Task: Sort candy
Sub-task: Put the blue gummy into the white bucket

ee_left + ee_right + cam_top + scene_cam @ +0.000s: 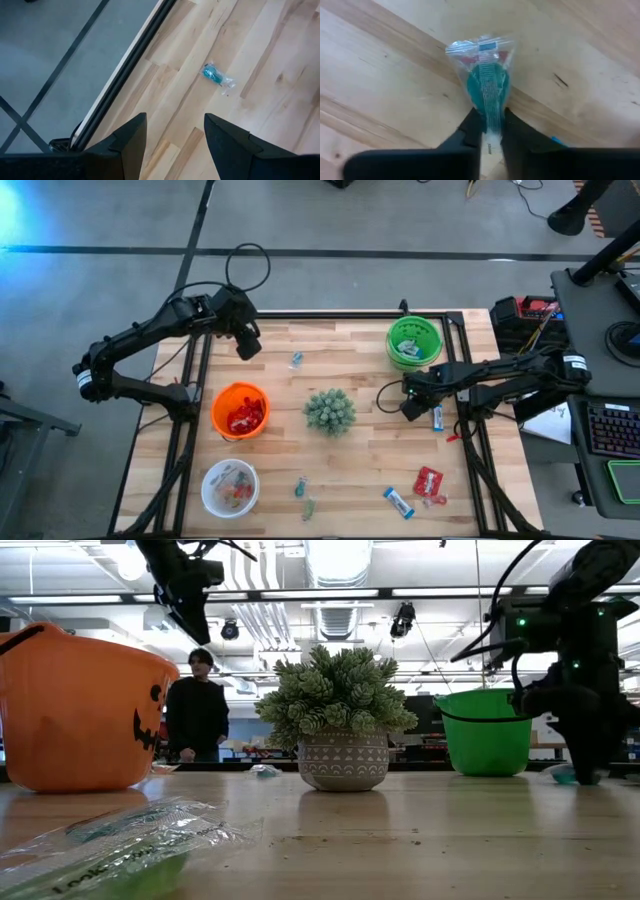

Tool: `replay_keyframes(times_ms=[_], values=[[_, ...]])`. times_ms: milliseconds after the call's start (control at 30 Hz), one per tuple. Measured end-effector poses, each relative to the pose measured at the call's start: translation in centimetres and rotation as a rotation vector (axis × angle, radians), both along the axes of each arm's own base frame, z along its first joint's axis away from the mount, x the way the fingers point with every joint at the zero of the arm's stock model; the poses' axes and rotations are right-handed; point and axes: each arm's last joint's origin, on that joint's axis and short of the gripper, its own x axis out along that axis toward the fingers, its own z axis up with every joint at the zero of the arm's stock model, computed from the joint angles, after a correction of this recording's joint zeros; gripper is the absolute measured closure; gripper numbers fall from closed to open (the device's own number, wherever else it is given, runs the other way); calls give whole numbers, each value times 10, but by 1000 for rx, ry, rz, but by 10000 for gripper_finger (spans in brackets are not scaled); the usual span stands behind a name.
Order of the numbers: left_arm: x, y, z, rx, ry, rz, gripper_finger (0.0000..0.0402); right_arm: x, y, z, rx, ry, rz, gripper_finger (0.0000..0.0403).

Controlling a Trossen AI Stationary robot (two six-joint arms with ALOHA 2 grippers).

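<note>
My right gripper (409, 408) stands at the table's right, between the potted plant (329, 411) and a blue-and-white bar (437, 417), pointing down. It is shut on a teal candy in a clear wrapper (487, 85). My left gripper (246, 342) hangs open above the far left of the table, over the bare wood. Another teal candy (217, 77) lies on the wood beyond its fingers. An orange bowl (240, 410), a green bowl (413, 340) and a white bowl (230, 487) stand on the table. My right gripper pinches the near end of the teal candy's wrapper (491, 117) between its two fingertips, coming from above and pointing down. The rest of the candy reaches out past the fingertips, over the wood. I cannot tell whether it lies on the table.
Near the front right lie a red packet (428, 480), a blue-and-white bar (398, 502) and a small red piece (452, 437). Two teal pieces (303, 495) lie at the front middle. A person (197, 705) stands in the room beyond the table.
</note>
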Motion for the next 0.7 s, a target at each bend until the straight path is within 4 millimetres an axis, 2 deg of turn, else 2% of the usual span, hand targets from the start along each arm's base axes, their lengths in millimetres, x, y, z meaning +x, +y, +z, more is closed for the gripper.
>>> replay_keyframes(times_ms=[267, 400, 500, 700], values=[[-2, -1, -1, -17, 19, 9, 221, -1, 1, 10, 35, -56, -79, 385], [-2, -2, -2, -32, 16, -8, 221, 13, 0, 38, 31, -188, -87, 385], [-4, -6, 2, -92, -50, -84, 221, 27, -1, 63, 21, -287, -75, 386], [-16, -17, 15, -127, -150, -159, 221, 54, 4, 111, -49, -438, 16, 386]])
